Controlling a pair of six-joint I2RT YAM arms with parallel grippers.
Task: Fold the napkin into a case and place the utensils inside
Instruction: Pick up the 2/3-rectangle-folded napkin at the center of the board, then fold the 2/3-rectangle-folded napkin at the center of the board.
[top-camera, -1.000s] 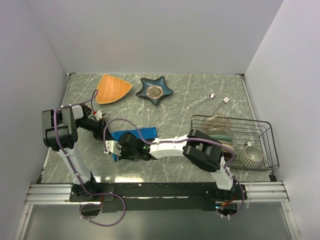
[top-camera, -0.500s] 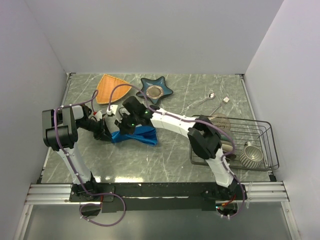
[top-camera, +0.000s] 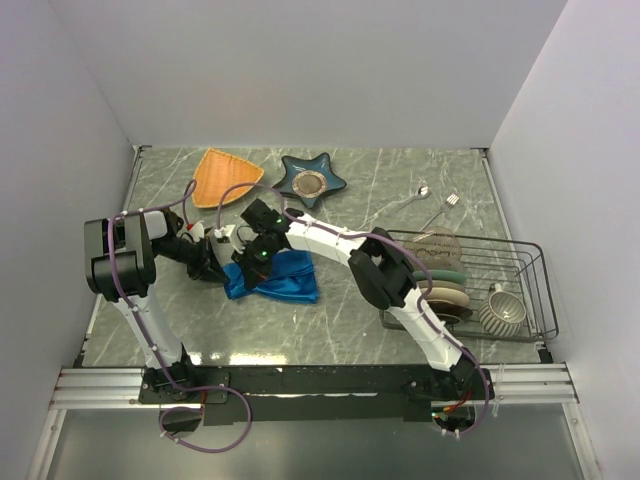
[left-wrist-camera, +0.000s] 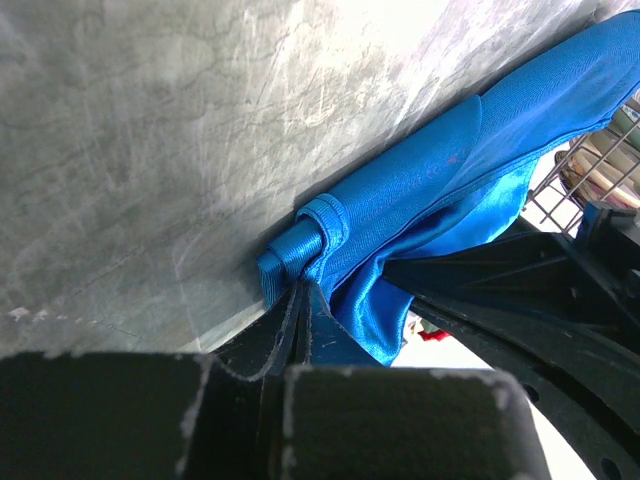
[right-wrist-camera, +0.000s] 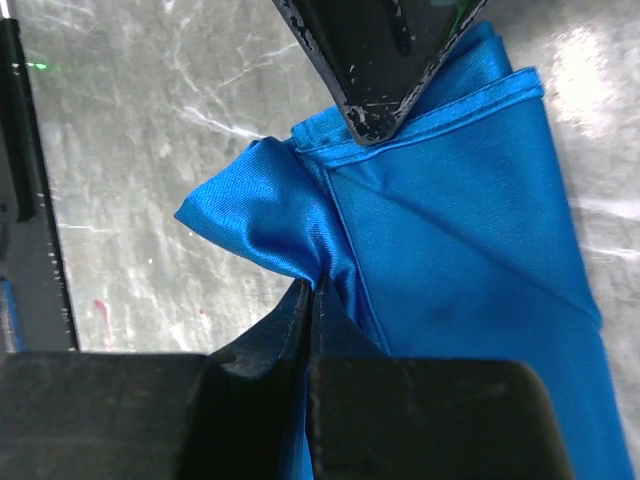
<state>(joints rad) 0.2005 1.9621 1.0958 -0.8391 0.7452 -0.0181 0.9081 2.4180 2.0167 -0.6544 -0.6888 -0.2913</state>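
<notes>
The folding step is in hand, and the case is not yet made. The napkin (top-camera: 285, 283) lies as a loosely doubled, creased blue bundle left of the counter's middle, a little nearer the arms than the orange triangular dish (top-camera: 226, 177) and the dark star-shaped dish (top-camera: 310, 180). Both tools meet at its left end. The left tool (left-wrist-camera: 303, 290) is closed on a rolled corner of the cloth, and the right tool (right-wrist-camera: 312, 290) is closed just beside it on a bunched fold.

The spoon (top-camera: 421, 191) and fork (top-camera: 450, 200) lie untouched at the far right, well apart from the napkin and just beyond the wire dish rack (top-camera: 530, 262).

The next move probably calls for keeping the left tool where it is and then letting go with it, while the right tool still holds the cloth. The shiny fabric looks likely to slip and bunch.

The counter (top-camera: 340, 330) is grey-green marbled stone, smooth and somewhat reflective. Plain white walls (top-camera: 300, 70) close it in on the left, far and right sides.
</notes>
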